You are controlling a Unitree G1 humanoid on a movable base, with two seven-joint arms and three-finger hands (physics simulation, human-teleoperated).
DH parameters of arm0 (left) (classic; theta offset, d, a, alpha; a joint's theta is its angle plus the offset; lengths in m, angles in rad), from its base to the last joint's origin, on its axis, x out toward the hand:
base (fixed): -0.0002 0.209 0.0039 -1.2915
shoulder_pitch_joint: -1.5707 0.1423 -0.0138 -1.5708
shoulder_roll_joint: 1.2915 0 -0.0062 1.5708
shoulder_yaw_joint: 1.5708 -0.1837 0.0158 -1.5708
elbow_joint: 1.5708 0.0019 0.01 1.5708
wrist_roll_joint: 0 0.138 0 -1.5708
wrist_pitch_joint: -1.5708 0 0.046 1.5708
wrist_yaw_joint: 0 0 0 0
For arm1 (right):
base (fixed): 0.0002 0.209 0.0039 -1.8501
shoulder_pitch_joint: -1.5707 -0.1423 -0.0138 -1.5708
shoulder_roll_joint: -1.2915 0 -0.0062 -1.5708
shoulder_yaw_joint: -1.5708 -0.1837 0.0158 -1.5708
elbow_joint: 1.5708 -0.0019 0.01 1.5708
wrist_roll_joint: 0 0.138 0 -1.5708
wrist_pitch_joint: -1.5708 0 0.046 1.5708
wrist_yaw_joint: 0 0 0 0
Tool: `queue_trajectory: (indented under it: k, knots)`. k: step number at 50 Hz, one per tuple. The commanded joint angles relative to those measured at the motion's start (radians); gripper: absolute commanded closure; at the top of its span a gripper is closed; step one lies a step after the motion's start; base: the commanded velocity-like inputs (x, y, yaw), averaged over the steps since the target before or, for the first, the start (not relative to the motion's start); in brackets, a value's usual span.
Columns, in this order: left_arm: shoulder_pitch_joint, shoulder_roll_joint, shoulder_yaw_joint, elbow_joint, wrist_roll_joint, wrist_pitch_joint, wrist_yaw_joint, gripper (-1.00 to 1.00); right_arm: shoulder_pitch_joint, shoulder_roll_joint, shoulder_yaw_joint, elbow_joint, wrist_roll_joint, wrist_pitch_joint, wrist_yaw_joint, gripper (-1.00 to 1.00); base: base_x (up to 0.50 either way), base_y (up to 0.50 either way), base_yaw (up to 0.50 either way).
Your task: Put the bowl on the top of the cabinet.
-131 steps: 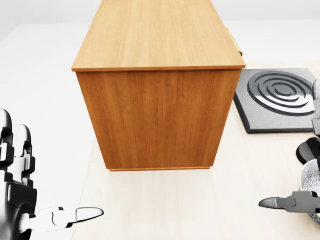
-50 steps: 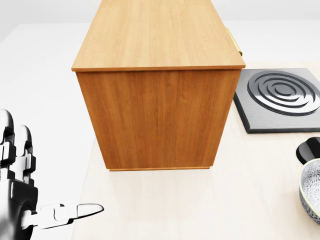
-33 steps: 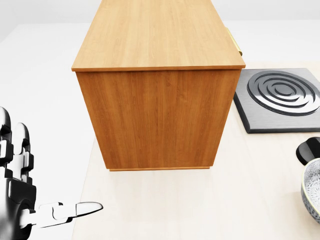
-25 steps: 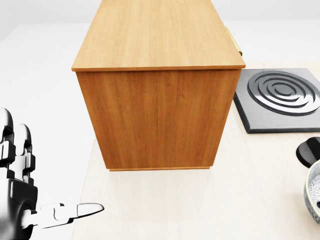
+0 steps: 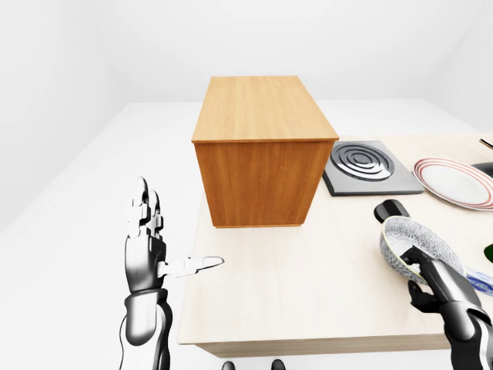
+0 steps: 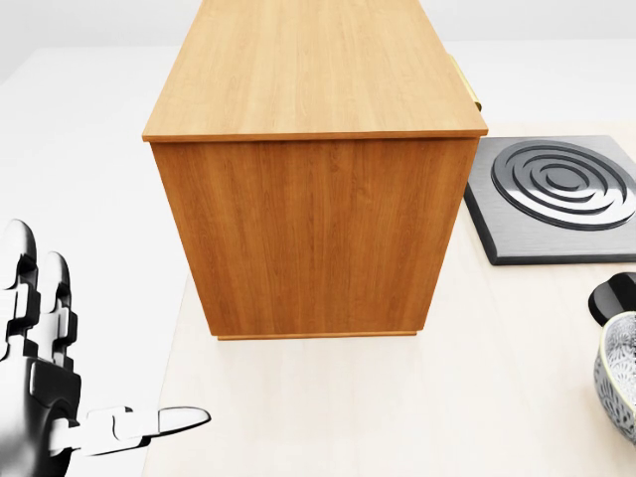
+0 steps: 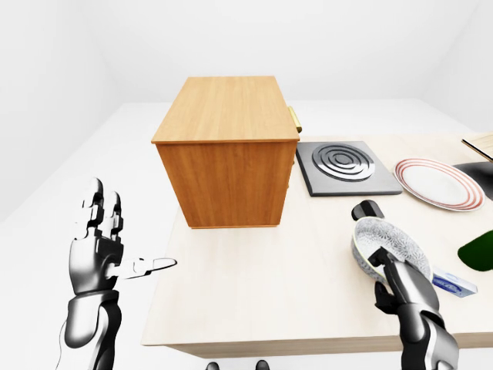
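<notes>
My right hand gripped the bowl at four o'clock of the cabinet, left hand open; I judged it needed lifting level, clear of the edge.

Pale wood table: near edge just right of the left fingers, surface spread under the right fingers.

Square dark hob plate with concentric silver rings, flat on the table, well above the right fingers in the right-eye view.

White plate with red rim bands, up and right of the right fingers, just beside the hob plate (a narrow gap shows).

Black rounded object close above the right fingers; kind not identifiable.

Flat blue-and-white item just right of the right fingers. Dark green shape above it, cut by the view's right edge.
</notes>
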Motion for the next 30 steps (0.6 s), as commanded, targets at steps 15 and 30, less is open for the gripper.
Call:
queue_trajectory:
  k: [15, 30]
  knots:
    - [-0.020, -0.001, 0.014, -0.008, -0.003, 0.000, 0.009, -1.00, -0.095, 0.025, -0.281, -0.687, 0.226, 0.000, 0.525, 1.00, 0.00, 0.00, 0.00]
    - [-0.007, 0.001, 0.002, 0.006, 0.001, 0.000, 0.003, -1.00, -0.634, -0.383, 0.036, -0.248, 0.156, 0.168, 0.466, 1.00, 0.00, 0.00, 0.00]
